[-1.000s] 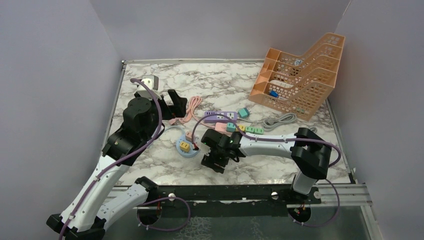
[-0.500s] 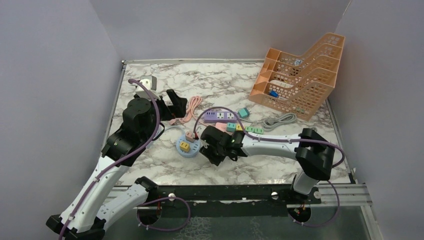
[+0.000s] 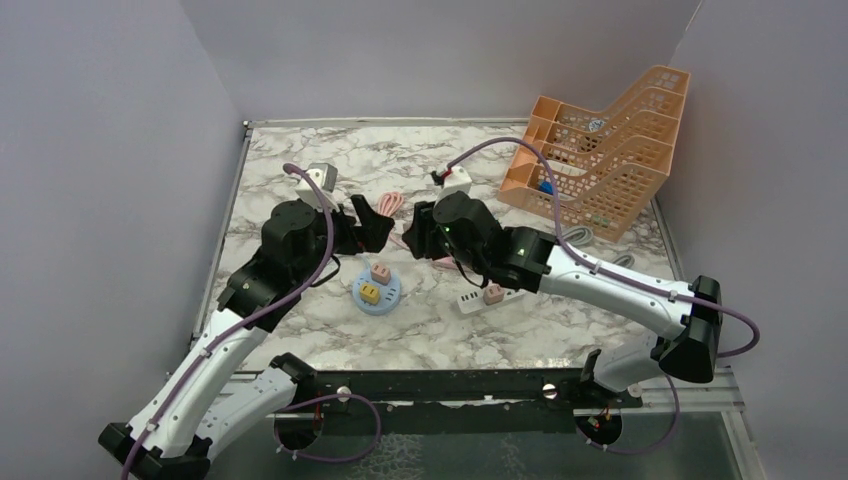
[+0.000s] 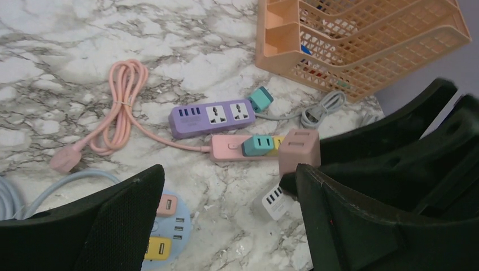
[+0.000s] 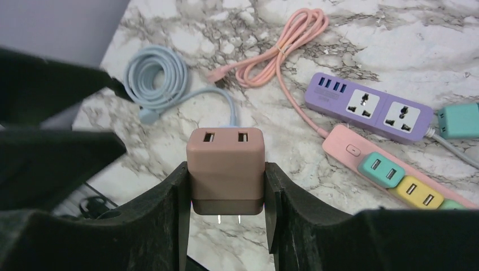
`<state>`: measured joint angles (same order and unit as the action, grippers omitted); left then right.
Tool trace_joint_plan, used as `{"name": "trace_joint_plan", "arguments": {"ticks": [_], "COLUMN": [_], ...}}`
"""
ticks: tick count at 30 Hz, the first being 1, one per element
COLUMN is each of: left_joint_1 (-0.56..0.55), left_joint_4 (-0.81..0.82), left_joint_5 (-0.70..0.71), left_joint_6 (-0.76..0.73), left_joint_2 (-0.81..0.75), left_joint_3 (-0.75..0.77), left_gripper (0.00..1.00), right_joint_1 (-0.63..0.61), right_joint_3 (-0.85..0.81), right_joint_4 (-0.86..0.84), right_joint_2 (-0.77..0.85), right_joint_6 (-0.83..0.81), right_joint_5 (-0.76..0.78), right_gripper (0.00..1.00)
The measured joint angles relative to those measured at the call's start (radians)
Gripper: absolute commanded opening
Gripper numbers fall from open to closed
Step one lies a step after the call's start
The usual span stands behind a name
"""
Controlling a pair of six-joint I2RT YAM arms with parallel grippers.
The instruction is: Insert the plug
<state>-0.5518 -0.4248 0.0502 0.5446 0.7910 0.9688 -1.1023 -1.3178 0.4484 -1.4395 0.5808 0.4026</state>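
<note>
Between the fingers of the right end effector [image 5: 226,169], clamped firm: pink plug [image 5: 226,152], prongs toward 6 o'clock in the wrist view. At 2 o'clock from it, down on the table [image 5: 406,34], purple power strip [image 5: 370,107], long axis 10-to-4. Left end effector [image 4: 226,175] spread wide, empty.

Surfaces noted: table [image 3: 420,160] — smooth, marble-patterned, slight sheen; plug [image 5: 226,164] of matt dusty-pink plastic with bright metal prongs [image 5: 219,219]; right end effector [image 5: 227,180] — black, matt, finely grained plastic; orange rack [image 4: 361,51] of smooth plastic lattice.
</note>
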Motion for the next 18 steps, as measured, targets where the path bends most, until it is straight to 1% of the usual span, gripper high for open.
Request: {"name": "trace_joint_plan", "arguments": {"ticks": [4, 7, 8, 12, 15, 18], "left_joint_1": [0.0, 0.0, 0.0, 0.0, 0.0, 0.0], "left_joint_4": [0.041, 0.108, 0.147, 0.249, 0.323, 0.417], "left_joint_5": [-0.077, -0.16, -0.204, -0.298, -0.319, -0.327], "left_joint_6": [0.005, 0.007, 0.007, 0.002, -0.002, -0.001], "left_joint_2": [-0.001, -0.006, -0.008, -0.008, -0.003, 0.013], "left_joint_3": [-0.053, -0.101, -0.125, -0.187, -0.211, -0.225], "left_gripper": [0.84, 0.82, 0.82, 0.81, 0.8, 0.77], "right_joint_1": [0.047, 0.091, 0.106, 0.14, 0.14, 0.14], "right_joint_3": [-0.048, -0.055, -0.055, -0.055, -0.056, -0.056], "right_joint_4": [0.019, 0.021, 0.022, 0.021, 0.02, 0.019], "right_joint_2": [0.002, 0.01, 0.013, 0.02, 0.022, 0.022], "right_joint_6": [0.109, 0.19, 0.22, 0.307, 0.36, 0.4], "right_joint_5": [0.01, -0.015, -0.032, -0.077, -0.109, -0.138], "right_gripper": [0.3, 0.3, 0.3, 0.3, 0.3, 0.31]}}
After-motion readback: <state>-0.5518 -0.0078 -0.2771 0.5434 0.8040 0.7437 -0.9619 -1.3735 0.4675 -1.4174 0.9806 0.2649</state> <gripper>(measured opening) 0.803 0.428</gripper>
